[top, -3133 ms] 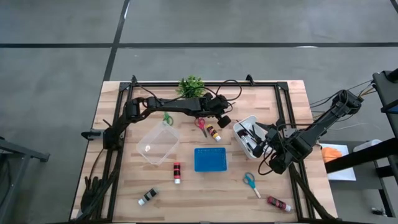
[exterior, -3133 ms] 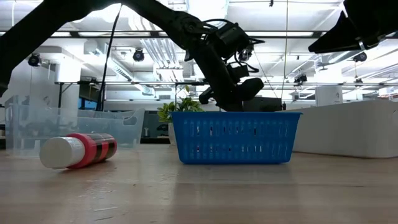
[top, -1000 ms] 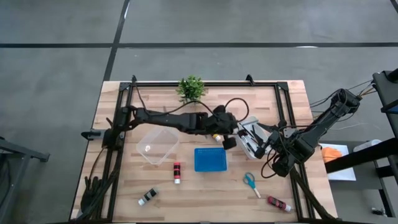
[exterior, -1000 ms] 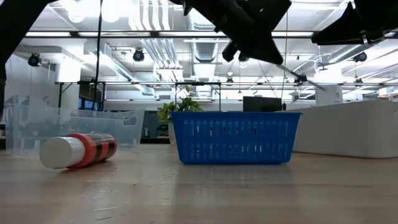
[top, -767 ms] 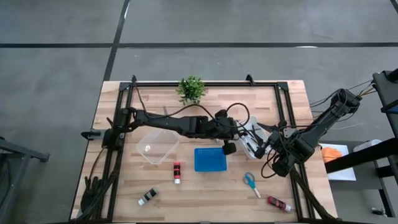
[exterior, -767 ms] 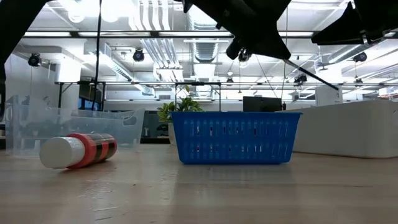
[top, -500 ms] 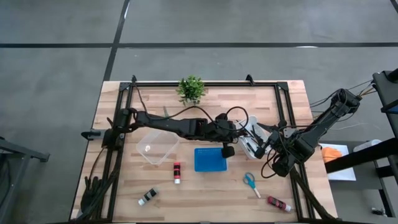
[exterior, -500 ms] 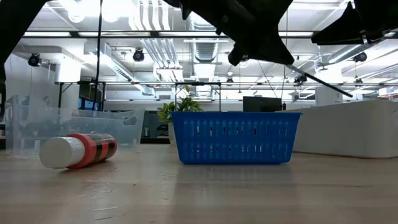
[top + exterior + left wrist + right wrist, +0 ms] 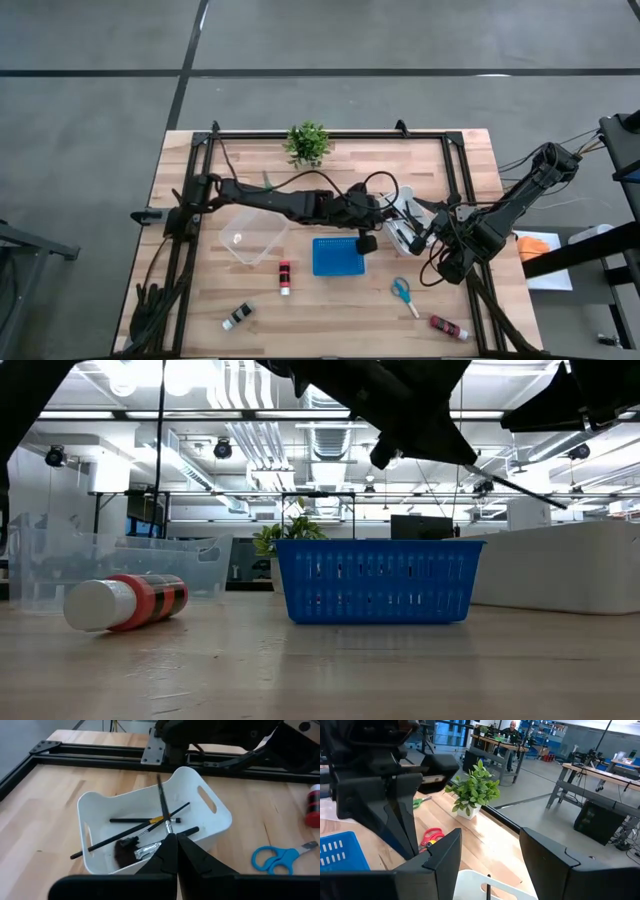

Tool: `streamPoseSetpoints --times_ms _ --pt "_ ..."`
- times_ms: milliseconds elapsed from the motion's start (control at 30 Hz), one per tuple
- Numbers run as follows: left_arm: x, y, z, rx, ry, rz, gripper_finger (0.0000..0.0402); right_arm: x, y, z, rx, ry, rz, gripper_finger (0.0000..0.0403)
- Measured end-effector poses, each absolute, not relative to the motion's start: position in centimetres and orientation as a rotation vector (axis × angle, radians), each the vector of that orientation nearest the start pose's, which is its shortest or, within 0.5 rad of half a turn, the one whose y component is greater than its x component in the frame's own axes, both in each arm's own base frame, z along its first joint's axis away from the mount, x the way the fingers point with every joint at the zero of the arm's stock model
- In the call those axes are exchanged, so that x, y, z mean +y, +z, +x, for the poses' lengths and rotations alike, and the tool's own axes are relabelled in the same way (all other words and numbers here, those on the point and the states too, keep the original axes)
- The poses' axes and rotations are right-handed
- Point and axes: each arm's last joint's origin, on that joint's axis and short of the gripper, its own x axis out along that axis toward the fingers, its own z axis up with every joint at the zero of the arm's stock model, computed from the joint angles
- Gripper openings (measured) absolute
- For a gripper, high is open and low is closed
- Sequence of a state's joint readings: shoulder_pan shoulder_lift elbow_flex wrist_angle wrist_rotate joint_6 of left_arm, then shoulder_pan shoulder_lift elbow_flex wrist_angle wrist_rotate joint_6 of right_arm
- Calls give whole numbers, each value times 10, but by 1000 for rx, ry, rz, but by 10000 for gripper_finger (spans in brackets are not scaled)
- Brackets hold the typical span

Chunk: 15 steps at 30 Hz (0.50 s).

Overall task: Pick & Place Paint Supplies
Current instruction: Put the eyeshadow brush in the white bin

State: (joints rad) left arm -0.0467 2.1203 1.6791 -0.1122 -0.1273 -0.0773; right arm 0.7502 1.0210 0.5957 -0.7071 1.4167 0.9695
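- Bin (image 9: 400,222) right of basket (image 9: 337,256), brushes (image 9: 145,827) inside.
- Clear tub (image 9: 253,234) left of basket; bottle (image 9: 285,277) between.
- Scissors (image 9: 403,294) before bin; plant (image 9: 307,142) at desk's (image 9: 330,310) far edge.

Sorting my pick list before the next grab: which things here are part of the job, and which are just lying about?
Job:
- brush in left gripper
- brushes in white bin
- blue scissors
- red scissors
- red bottle
- black-and-white bottle
- second red bottle

Lying about:
- potted plant
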Motion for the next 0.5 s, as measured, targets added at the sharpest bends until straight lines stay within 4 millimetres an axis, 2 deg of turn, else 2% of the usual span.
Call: streamPoseSetpoints --times_ms 233,500 --pt "-11 214 493 550 69 -44 0 89 217 137 192 -740 -99 199" --pt "-2 210 497 531 49 -65 0 89 217 137 192 -740 -99 199"
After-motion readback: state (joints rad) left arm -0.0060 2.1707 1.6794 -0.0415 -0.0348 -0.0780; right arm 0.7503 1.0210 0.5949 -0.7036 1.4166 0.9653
